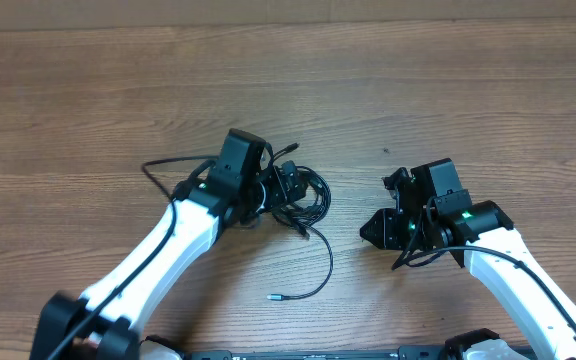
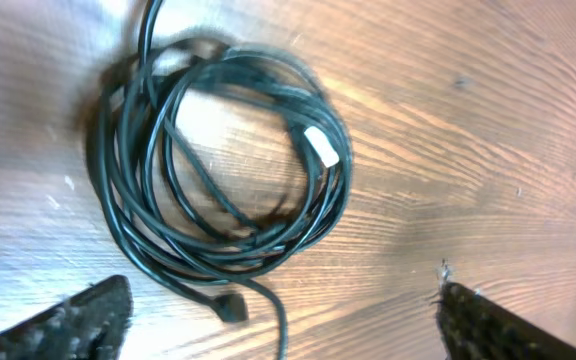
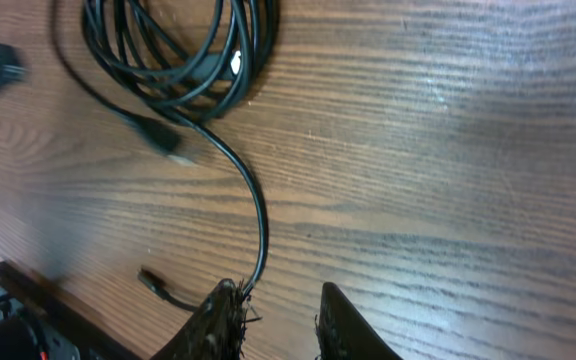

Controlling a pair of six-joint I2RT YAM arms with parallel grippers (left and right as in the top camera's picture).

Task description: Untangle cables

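You have a brown wood-grain bench point(image 1: 88, 90) carrying everything. Your white left arm point(image 1: 168, 240) reaches in from the lower left. Its left claw point(image 2: 278, 305) is released, with the fingers spread wide and nothing between them. Your white right arm point(image 1: 528, 290) keeps its right claw point(image 3: 280, 300) off to the right of the coil, nearly pinched, with a narrow gap that grips nothing. The thin black cables point(image 2: 128, 210) lie on the bench in one tangled round coil just ahead of the left claw. A loose black tail point(image 1: 328, 262) curves away from the coil and ends in a small plug point(image 1: 276, 297). A small white tag point(image 2: 321, 145) sits on the coil.
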